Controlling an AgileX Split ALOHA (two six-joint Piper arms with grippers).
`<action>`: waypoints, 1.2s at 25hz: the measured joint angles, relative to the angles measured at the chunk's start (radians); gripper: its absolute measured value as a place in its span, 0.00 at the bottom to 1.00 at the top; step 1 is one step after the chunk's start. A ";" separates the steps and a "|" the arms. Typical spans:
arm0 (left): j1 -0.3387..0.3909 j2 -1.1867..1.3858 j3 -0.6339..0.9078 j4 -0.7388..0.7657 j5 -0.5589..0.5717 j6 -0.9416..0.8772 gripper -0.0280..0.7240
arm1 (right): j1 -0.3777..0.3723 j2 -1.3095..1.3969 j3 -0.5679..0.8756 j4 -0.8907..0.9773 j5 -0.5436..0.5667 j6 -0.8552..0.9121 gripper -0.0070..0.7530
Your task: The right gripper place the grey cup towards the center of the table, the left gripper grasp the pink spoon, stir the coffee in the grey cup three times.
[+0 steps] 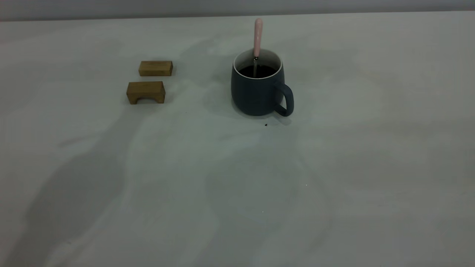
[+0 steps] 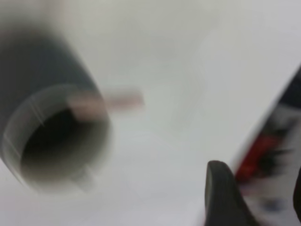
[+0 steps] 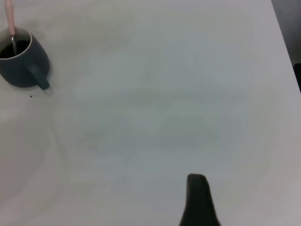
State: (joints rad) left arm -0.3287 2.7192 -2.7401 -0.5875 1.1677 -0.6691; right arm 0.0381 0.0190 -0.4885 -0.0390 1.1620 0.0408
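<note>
Pink spoon in cup, both claws clear.
Dark slate-grey cup (image 1: 259, 91) mid-table (image 1: 334, 167); pink-handled metal spoon (image 1: 257, 37) stands in black coffee (image 1: 259, 71). Left gripper (image 2: 254, 197) part open, right gripper (image 3: 200, 200) open, nothing held. Two tan wooden blocks (image 1: 150, 79) nearby.

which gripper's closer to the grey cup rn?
Left. In its wrist view the left gripper has the grey cup looming close, pink spoon standing in it. The right gripper sees the cup small, far across the table.

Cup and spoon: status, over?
Spoon stands in cup, unheld. Coffee inside. Neither claw near the cup in the exterior view. Two wooden blocks left of it, apart.
</note>
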 joint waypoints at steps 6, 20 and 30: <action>0.000 -0.110 -0.020 0.040 0.000 0.738 0.61 | 0.000 0.000 0.000 0.000 0.000 0.000 0.78; 0.085 -0.421 0.192 0.190 0.000 0.749 0.61 | 0.000 0.000 0.000 0.000 0.000 0.000 0.78; 0.085 -0.782 0.971 0.518 0.000 0.677 0.61 | 0.000 0.000 0.000 0.000 0.000 0.000 0.78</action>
State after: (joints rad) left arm -0.2433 1.9370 -1.7694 -0.0693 1.1677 0.0079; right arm 0.0381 0.0190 -0.4885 -0.0390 1.1620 0.0408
